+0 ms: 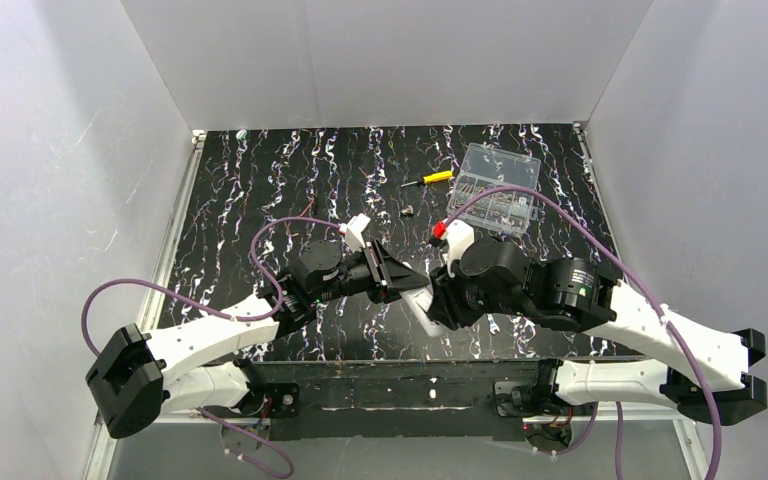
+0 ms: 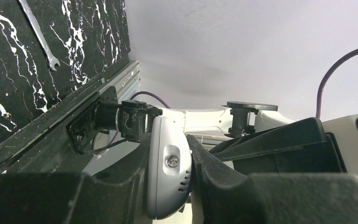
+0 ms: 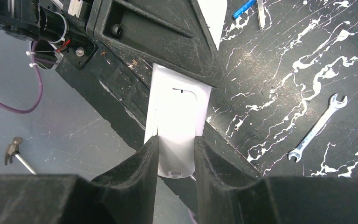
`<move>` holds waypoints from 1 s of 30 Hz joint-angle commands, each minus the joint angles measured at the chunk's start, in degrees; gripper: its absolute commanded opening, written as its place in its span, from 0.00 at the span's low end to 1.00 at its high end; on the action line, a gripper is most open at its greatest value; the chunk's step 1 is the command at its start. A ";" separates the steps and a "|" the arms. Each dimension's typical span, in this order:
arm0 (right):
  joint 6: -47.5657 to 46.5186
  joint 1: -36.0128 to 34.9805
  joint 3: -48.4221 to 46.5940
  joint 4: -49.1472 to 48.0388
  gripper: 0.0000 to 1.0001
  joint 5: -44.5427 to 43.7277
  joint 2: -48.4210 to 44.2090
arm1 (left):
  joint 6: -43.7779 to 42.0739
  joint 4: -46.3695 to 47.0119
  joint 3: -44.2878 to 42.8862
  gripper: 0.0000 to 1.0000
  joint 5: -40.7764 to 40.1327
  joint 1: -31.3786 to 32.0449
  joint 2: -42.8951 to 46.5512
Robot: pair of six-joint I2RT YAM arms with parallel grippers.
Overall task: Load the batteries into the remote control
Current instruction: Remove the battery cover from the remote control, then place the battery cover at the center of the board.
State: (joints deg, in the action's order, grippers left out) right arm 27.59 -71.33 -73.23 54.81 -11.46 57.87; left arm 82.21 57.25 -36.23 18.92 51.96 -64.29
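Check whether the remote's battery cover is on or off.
Coming off: the remote control's cover is slid out of place, its tabbed end sticking out between the right fingers, though glare hides detail.

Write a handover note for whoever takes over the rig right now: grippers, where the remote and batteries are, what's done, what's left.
Left gripper: shut on one end of the remote control.
Right gripper: shut on its battery cover, so both arms hold it up off the table.
Batteries: one blue battery lies on the table, at the top edge of the right wrist view. No others are in view.
Done: remote picked up.
Left: its back cover is already being slid off, so finish taking it off and load the batteries.
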 commanded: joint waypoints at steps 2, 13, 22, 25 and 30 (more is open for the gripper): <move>-0.46 -0.22 -2.39 -0.10 0.35 0.77 -1.76 | 0.07 4.54 -0.25 0.00 0.86 0.17 1.10; 0.97 -0.10 -3.74 0.11 0.34 -2.49 -3.19 | 0.14 4.05 0.16 0.00 0.95 0.20 0.99; -1.09 9.96 -1.30 0.61 0.33 0.48 -2.78 | -0.60 1.55 2.72 0.00 0.04 0.16 4.21; -3.00 15.64 1.61 -2.00 0.33 3.23 -2.82 | -1.21 -0.11 3.30 0.00 -0.32 0.20 6.01; -4.42 21.85 8.08 -8.15 0.32 7.37 -0.28 | -1.73 -1.98 3.51 0.00 -0.53 0.16 8.36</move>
State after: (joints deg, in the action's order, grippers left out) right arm 25.23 -52.73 -69.32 53.08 -8.34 55.72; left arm 81.73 54.35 -32.29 18.22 51.96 -59.29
